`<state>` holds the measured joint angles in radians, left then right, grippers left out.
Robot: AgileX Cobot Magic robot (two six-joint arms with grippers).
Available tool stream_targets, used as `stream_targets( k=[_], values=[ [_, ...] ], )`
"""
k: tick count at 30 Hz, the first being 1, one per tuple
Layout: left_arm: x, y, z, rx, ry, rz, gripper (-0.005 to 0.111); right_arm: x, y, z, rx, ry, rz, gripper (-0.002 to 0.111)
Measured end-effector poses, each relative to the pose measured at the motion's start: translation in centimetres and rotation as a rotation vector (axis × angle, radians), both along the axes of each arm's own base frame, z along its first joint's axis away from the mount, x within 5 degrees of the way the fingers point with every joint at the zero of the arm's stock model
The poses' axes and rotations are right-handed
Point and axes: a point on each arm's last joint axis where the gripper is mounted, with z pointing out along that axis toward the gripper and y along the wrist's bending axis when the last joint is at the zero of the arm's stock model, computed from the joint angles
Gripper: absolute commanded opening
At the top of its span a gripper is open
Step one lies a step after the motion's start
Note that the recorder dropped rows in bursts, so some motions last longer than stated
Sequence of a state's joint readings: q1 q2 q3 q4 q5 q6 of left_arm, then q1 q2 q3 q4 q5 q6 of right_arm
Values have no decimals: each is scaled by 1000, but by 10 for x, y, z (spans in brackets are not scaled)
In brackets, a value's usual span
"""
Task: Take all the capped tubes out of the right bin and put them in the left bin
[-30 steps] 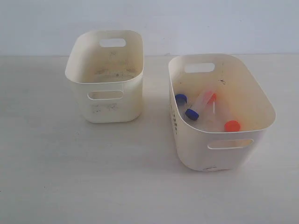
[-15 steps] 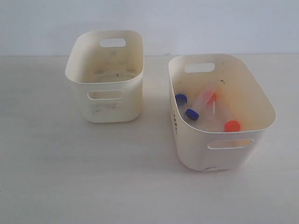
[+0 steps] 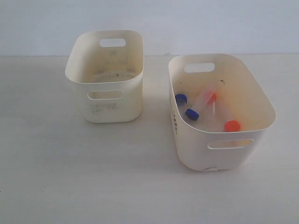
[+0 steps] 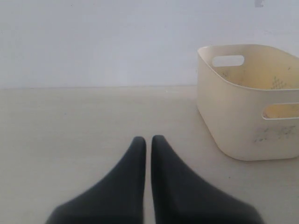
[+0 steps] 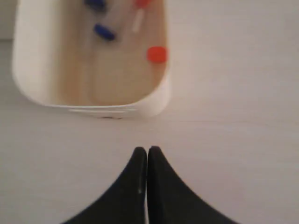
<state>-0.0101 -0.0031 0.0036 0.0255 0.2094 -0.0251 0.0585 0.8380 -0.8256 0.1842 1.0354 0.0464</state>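
Observation:
The larger cream right bin (image 3: 261,100) (image 5: 32,70) holds the capped tubes: a blue cap by its left wall (image 3: 181,98), a second blue-capped tube (image 3: 192,113) (image 5: 104,31), an orange-capped one leaning at the middle (image 3: 212,97), and another orange-capped one nearest the front (image 3: 232,125) (image 5: 156,54). The smaller, grey-smudged left bin (image 3: 105,100) (image 4: 224,116) has no tubes inside. Neither arm shows in the exterior view. My left gripper (image 4: 148,140) is shut over bare table, well short of the left bin. My right gripper (image 5: 147,150) is shut too, high over the table in front of the right bin.
Both bins stand on a pale tabletop (image 3: 93,177) with a white wall (image 3: 187,23) close behind them. A gap of bare table separates the two bins.

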Motion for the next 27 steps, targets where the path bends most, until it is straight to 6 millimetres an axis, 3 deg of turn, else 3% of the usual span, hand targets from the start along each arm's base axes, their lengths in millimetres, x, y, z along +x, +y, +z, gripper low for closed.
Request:
stream_targets(
  k=[5, 11, 13, 20, 27],
  values=[
    [0, 0, 0, 0, 0, 0, 4, 37, 35, -7, 213, -37, 166, 5],
    [0, 0, 0, 0, 0, 0, 4, 74, 69, -21, 248, -121, 207, 34],
    [0, 0, 0, 0, 0, 0, 4, 90, 76, -30, 261, -97, 170, 39],
    [0, 0, 0, 0, 0, 0, 4, 154, 95, -53, 290, 14, 55, 39],
    [0, 0, 0, 0, 0, 0, 4, 196, 104, -73, 299, 86, -52, 39]
  ],
)
